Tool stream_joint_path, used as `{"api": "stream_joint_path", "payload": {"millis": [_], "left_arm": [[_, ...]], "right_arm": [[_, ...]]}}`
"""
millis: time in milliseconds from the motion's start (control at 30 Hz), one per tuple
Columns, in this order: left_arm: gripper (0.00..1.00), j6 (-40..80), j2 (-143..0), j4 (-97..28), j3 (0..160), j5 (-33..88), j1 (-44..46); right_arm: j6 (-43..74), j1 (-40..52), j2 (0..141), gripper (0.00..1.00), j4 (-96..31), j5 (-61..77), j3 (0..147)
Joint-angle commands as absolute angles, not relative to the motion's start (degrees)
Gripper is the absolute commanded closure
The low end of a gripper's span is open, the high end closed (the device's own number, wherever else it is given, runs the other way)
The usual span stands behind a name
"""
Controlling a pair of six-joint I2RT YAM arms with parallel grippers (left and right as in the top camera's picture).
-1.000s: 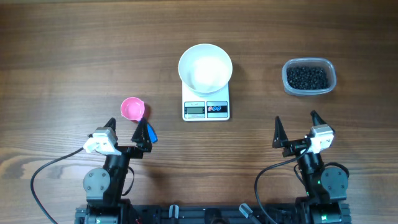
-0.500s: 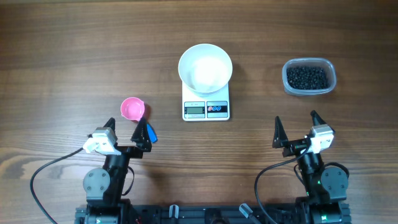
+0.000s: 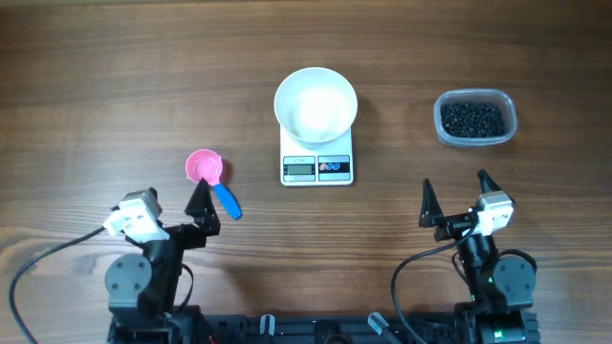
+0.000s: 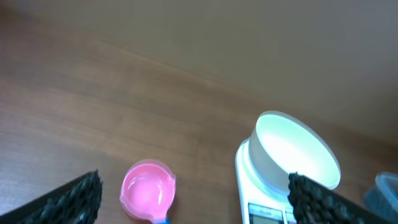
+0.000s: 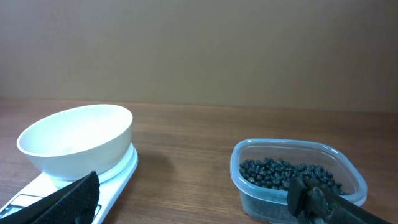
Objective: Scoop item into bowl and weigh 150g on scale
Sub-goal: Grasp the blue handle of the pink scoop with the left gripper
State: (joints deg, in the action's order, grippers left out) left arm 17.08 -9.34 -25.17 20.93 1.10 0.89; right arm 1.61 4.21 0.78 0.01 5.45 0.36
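Left gripper (image 3: 176, 199): jaws spread as wide as they go, with nothing between them; held over the wooden table (image 3: 96, 76).
Right gripper (image 3: 455, 186): jaws also fully apart and empty; both fingers point forward across the table.
Scoop (image 3: 204, 168): a pink cup on a blue handle, lying on the table just ahead of the left gripper. The handle runs back to end just beside that gripper's right finger (image 3: 202, 198); whether they touch cannot be told.
Scoop cup, left wrist view (image 4: 148, 190): mouth upward and empty, sitting ahead between the two fingers, nearer the left one (image 4: 74, 198).
Bowl (image 3: 316, 103): white and upright, standing on the scale; ahead and to the right of the left gripper, ahead and to the left of the right gripper, well apart from both. Its inside looks bare.
Scale (image 3: 317, 168): white and square, under the bowl, with its display and buttons facing the grippers; the reading is too small to make out.
Item (image 3: 471, 119): small black round pieces, all lying in the tub, ahead of the right gripper and slightly toward its right finger (image 3: 485, 182), clear of the fingertips.
Tub (image 3: 439, 118): clear plastic with rounded corners, resting on the table well apart from the scale, on the right gripper's side.
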Motion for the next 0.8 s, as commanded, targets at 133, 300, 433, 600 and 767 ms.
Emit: {"api": "stream_joint_path", "payload": {"millis": [133,300,433,600,767], "left_arm": [[0.00,17.19,-35.05,-34.26,41.10,-0.93,1.28],[0.00,17.21,-42.65,-34.17,44.75,-0.49,1.28],[0.00,17.21,-43.05,-34.13,44.75,-0.49,1.28],[0.00,17.19,-43.03,-34.15,44.75,-0.51,1.28],[0.00,17.19,-43.05,-34.15,44.75,-0.51,1.28]], "right_arm": [[1.50,4.12,0.21,0.00,0.19,4.45,0.30],[1.50,4.12,0.21,0.00,0.19,4.47,0.30],[1.50,4.12,0.21,0.00,0.19,4.45,0.30],[1.52,4.12,0.21,0.00,0.19,4.47,0.30],[1.52,4.12,0.43,0.00,0.16,4.45,0.30]]}}
